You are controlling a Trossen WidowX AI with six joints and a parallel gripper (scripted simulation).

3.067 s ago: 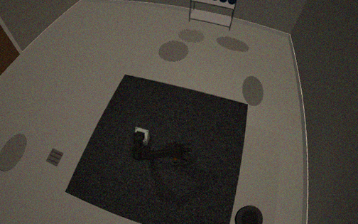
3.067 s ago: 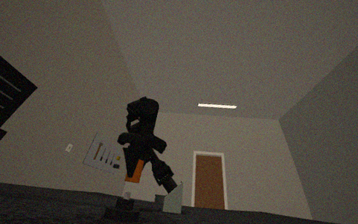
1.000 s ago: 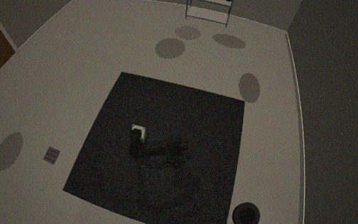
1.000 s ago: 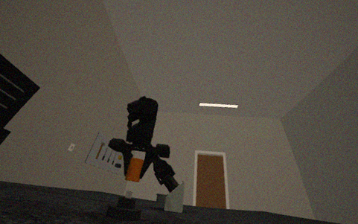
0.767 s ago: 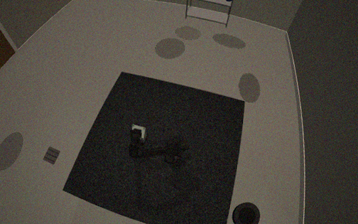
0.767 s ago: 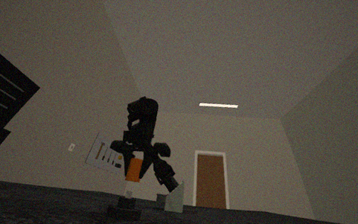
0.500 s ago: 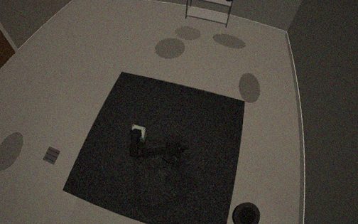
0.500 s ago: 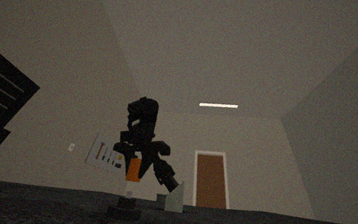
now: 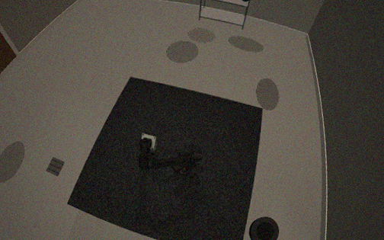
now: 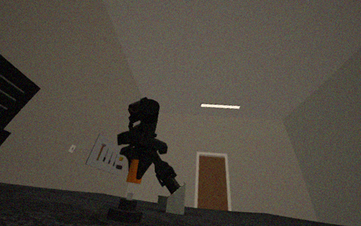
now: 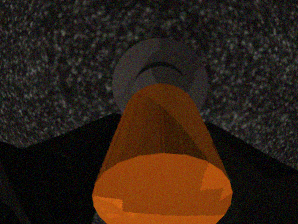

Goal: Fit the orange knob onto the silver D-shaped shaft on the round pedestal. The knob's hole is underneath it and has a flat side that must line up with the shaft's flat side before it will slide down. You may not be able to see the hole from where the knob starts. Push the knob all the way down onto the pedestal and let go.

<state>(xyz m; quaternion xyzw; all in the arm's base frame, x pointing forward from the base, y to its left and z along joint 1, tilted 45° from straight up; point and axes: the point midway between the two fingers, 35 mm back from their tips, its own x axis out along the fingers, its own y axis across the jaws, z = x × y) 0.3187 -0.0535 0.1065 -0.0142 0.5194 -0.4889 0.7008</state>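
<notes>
Black gripper (image 10: 134,170) (image 11: 161,127) clamping orange knob (image 10: 133,171) (image 11: 162,125); its 2 fingers flanking the sides. Knob hanging above the round pedestal (image 10: 125,213) (image 11: 125,82), not seating. Knob showing a smooth tapering side; pedestal showing stepped dark-grey discs.

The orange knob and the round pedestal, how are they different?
The orange knob is bright orange, but the round pedestal is dark grey. The knob is up in the air, held in the tool; the pedestal sits low on the dark ground. The knob is tall for its width, while the pedestal is wide and squat. Both look round from the wrist view.
</notes>
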